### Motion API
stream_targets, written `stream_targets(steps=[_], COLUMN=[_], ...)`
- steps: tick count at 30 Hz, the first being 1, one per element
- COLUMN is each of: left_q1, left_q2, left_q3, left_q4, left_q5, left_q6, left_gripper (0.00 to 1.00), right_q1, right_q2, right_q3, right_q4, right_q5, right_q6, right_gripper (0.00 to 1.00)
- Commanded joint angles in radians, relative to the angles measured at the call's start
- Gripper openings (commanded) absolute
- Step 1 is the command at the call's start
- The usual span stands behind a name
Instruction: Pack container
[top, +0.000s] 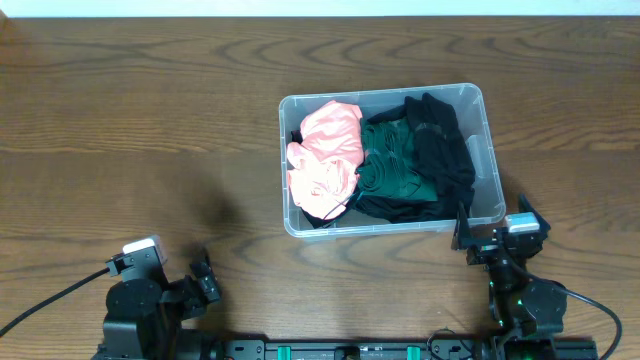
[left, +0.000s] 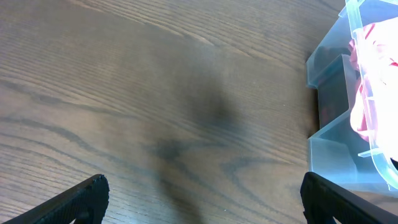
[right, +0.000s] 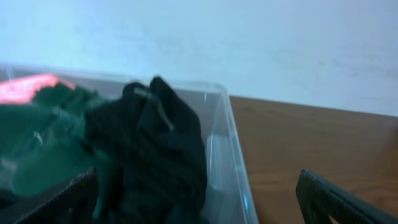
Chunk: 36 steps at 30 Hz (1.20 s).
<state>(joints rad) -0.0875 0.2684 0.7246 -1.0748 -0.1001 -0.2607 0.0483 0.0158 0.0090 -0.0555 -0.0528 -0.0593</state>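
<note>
Sitting right of centre on the brown wood-grain surface (top: 130, 120): one large clear rectangular plastic container (top: 381, 92) with rounded corners. Holding three crumpled pieces: one pink garment (top: 325, 160), one dark green garment (top: 395, 168), one black garment (top: 442, 150) heaping against the right wall. Lying open to the left of and beyond the rim: a broad stretch of surface. Resting near the front edge, fingers spread apart, well apart from the container: left end effector (left: 202, 202). Hovering just beside the near-right corner, fingers likewise parted, gripping nothing: right end effector (right: 199, 202).
</note>
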Motion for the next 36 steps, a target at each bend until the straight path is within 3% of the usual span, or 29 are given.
stream_targets(steps=[1,36], left_q1=[0.003,0.003], left_q2=[-0.003,-0.011], left_q3=[-0.001,-0.009], left_q4=[-0.003,-0.021], left_q5=[0.003,-0.016], left_q6=[0.013,0.042], left_gripper=[0.98,0.98], right_q1=[0.008,0.008], right_q2=[-0.007,-0.006], right_q3=[-0.003,-0.003], right_q4=[-0.013,-0.014], right_q5=[0.0,0.0], right_q6=[-0.046,-0.047], right_gripper=[0.99,0.99])
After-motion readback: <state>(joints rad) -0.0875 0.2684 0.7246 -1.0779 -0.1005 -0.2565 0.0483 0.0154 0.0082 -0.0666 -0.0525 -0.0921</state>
